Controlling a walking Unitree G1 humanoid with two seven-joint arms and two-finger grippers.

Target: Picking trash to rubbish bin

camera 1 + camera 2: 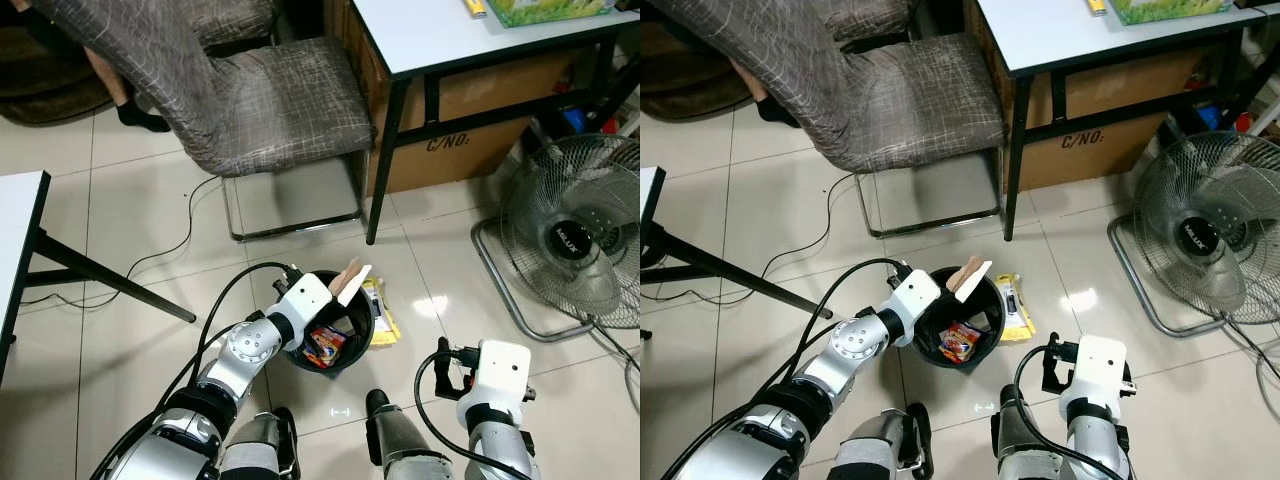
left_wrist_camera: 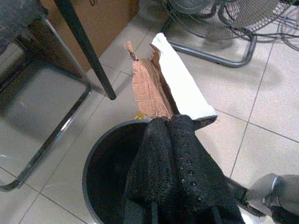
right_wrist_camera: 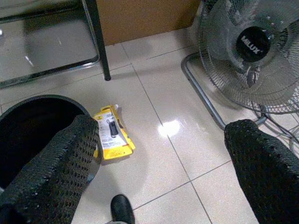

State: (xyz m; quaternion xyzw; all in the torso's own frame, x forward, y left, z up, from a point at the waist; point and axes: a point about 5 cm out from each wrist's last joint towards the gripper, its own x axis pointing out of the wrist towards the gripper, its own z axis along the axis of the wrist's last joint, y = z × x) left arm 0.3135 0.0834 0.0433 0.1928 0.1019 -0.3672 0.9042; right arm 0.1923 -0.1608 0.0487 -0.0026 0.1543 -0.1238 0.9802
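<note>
A black round rubbish bin [image 1: 357,341] stands on the tiled floor just ahead of me, with a red snack wrapper [image 1: 325,346] lying inside. My left gripper [image 2: 167,125] is shut on a torn piece of brown and white cardboard [image 2: 161,84], held at the bin's far rim and sticking up over it [image 1: 350,279]. A flat yellow package [image 3: 112,136] lies on the floor against the bin's right side [image 1: 381,314]. My right gripper [image 3: 159,154] hangs open low at the right, apart from the package, with nothing between its fingers [image 3: 58,170].
A standing fan [image 1: 575,232] occupies the floor at the right. Behind the bin are a grey chair [image 1: 270,100] on a metal frame, a table's black leg [image 1: 388,160] and a cardboard box [image 1: 470,110]. A black cable [image 1: 160,250] crosses the tiles at left, near another table [image 1: 20,225].
</note>
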